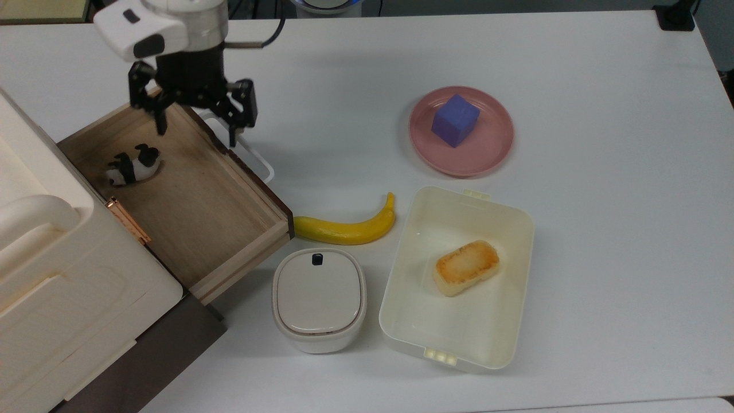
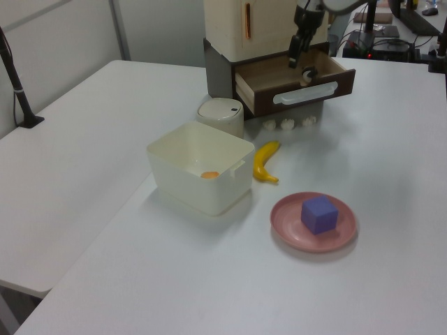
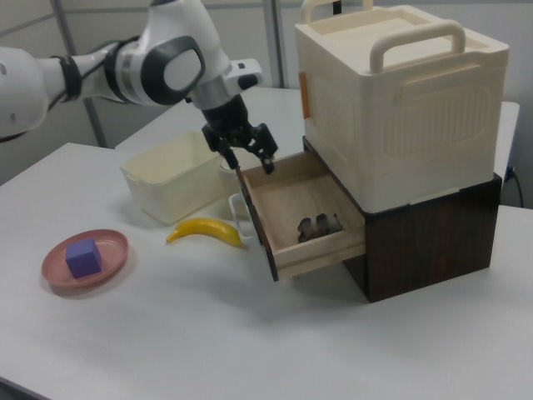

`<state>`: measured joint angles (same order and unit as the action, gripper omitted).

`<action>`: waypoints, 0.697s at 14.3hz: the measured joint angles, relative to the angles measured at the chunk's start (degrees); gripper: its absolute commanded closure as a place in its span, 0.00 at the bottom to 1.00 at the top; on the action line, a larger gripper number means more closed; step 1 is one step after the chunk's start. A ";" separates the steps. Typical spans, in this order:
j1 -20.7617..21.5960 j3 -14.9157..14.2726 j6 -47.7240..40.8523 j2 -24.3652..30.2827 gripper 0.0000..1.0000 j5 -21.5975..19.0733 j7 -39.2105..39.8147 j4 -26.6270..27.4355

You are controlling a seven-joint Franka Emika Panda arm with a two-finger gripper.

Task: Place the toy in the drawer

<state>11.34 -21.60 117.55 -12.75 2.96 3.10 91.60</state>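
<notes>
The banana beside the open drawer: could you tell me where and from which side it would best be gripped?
Grip the banana at its thick middle, coming straight down from above. It lies flat on the table, curved, with bare table on both long sides, so the fingers could close across its narrow width. The drawer corner sits close to its blunt end, so I would avoid that end. The pincer is open.

The toy (image 1: 132,167) is black and white, lying in a light-wood drawer (image 1: 189,195) with a dark brown front and a white loop handle (image 1: 252,155); in the right view it reads only as a dark greyish blur, so its pattern is hard to make out there. The gripper (image 1: 195,123) is black beneath a white and silver wrist. On the white table (image 1: 602,229) are a yellow banana (image 1: 347,226), a blue-purple cube (image 1: 455,120) on a pink plate (image 1: 493,149), a cream tray (image 1: 504,321) holding a golden-brown bread piece (image 1: 465,267), and a cream lidded container (image 1: 319,298).
</notes>
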 measured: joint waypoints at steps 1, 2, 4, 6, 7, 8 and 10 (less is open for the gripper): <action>-0.07 0.86 -2.39 0.80 0.00 -0.34 -1.94 -0.11; -0.13 2.32 -5.17 1.60 0.00 -0.50 -5.50 -0.24; -1.17 4.67 -6.44 1.98 0.00 -0.50 -9.43 -0.42; -6.01 9.69 -8.07 2.34 0.00 -0.50 -10.98 -1.38; -8.79 12.46 -9.07 2.72 0.00 -0.51 -10.98 -1.71; -10.99 14.75 -10.12 3.21 0.00 -0.52 -10.98 -1.93; -13.13 17.35 -13.00 4.49 0.00 -0.54 -10.98 -2.18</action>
<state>-1.79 -4.25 104.55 -8.27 2.42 -7.88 89.42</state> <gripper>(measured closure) 0.000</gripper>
